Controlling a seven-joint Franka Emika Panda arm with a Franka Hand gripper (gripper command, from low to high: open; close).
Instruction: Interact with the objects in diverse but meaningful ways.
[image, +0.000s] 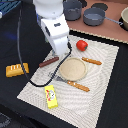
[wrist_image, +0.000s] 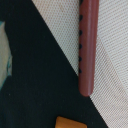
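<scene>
A dark brown sausage (image: 49, 62) lies on the edge of the pale placemat (image: 100, 95), partly over the dark table; it shows in the wrist view (wrist_image: 89, 45). A red tomato (image: 82, 45) sits on the mat at the far side. An orange-yellow scored bread loaf (image: 16, 69) lies on the dark table at the exterior view's left; its corner shows in the wrist view (wrist_image: 70, 123). A yellow block with red marks (image: 51, 96) lies near the mat's front. My gripper (image: 64, 53) hangs just above the mat near the sausage; its fingers are hidden.
A round tan plate (image: 73, 68) sits mid-mat with orange-handled cutlery beside it (image: 92, 61) and in front of it (image: 77, 86). Two grey pots (image: 72, 9) (image: 94, 16) stand on the wooden surface behind. A black cable (image: 30, 75) loops over the table.
</scene>
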